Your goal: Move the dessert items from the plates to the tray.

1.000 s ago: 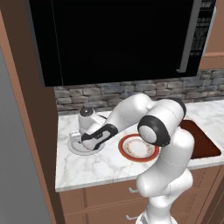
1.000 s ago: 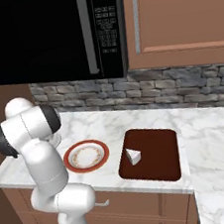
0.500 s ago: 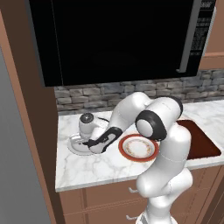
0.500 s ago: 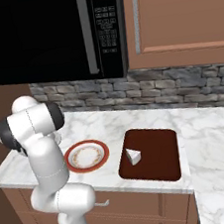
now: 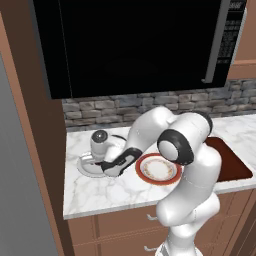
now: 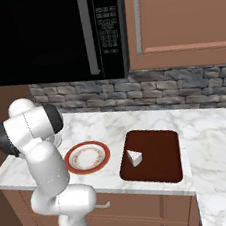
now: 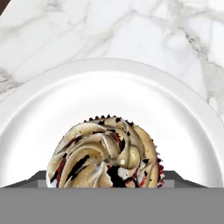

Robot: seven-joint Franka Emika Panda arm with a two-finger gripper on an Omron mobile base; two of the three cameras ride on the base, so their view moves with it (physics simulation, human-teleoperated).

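As the jaws narrowed from wide open, the gripper [image 5: 106, 169] sat low around the cupcake [image 7: 107, 151] on the silver plate [image 7: 39, 105], seemingly not yet clamped. Farther off, the cake slice [image 6: 134, 157] already lay on the tray [image 6: 163, 154].

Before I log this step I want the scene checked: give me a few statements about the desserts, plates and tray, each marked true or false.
1. The cake slice lies on the tray. True.
2. The red-rimmed plate holds a cupcake. False: it is bare.
3. The cupcake sits on the silver plate. True.
4. The tool hangs over the tray. False: it is down at the silver plate, at the counter's far end from the tray.
5. The red-rimmed plate lies between the silver plate and the tray. True.
6. The cupcake is plain brown on top. False: it has pale swirled icing with dark and red flecks.
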